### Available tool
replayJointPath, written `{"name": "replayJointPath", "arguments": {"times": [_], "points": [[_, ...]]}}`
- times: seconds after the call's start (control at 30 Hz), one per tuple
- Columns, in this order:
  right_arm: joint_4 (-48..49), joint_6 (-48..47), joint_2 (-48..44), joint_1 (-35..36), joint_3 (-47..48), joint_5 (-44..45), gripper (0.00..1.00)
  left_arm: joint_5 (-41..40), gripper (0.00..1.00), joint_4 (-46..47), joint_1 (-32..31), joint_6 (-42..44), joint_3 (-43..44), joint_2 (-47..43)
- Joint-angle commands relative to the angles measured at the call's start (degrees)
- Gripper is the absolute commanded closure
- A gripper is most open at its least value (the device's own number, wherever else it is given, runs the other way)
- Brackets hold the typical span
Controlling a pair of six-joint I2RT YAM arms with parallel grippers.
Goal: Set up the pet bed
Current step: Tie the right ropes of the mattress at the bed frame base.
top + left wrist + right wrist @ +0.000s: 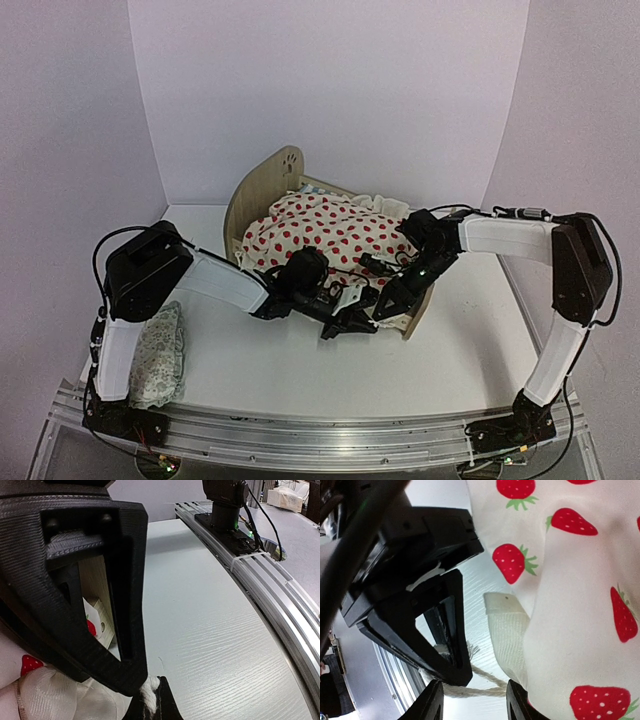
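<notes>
The pet bed [262, 190] stands in the middle of the table [450, 370], its rounded headboard [283, 165] away from me and its low footboard [412, 322] towards my right side. A strawberry-print blanket [330, 232] lies heaped over it and hides whatever is in the frame. A small pillow [160, 355] lies well apart, by my left base.

My left gripper [345, 322] is closed tight just in front of the footboard. From the wrist view I see a tuft of white cord at the tips, so I take it to be pinching the cord's end, though the view is too cramped to be sure. My right gripper [392, 303] is next to it with its jaws about half apart. The cord crosses the gap, but nothing is clamped.

I judge the frame to be thin plywood: light and stiff, and likely to skid on this smooth top if I pull the cloth sideways. I would take it by the top edge of the footboard, where a jaw fits over the board. The blanket is limp and will sag, so it needs both corners held.
</notes>
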Motion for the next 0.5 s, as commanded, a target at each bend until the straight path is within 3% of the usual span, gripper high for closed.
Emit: {"name": "replayJointPath", "arguments": {"times": [0.0, 0.2, 0.47], "points": [[-2.3, -4.8, -2.3, -0.3, -1.2, -2.3, 0.58, 0.4, 1.00, -1.5, 0.0, -0.8, 4.0, -2.7], [-2.5, -6.0, -1.6, -0.4, -0.7, -5.8, 0.67, -1.8, 1.00, -7.3, 0.0, -2.2, 7.2, -2.4], [-2.7, -8.4, -1.9, -0.3, -2.6, -8.9, 0.70, -2.9, 1.00, -9.7, 0.0, -5.4, 8.7, -1.9]]}}
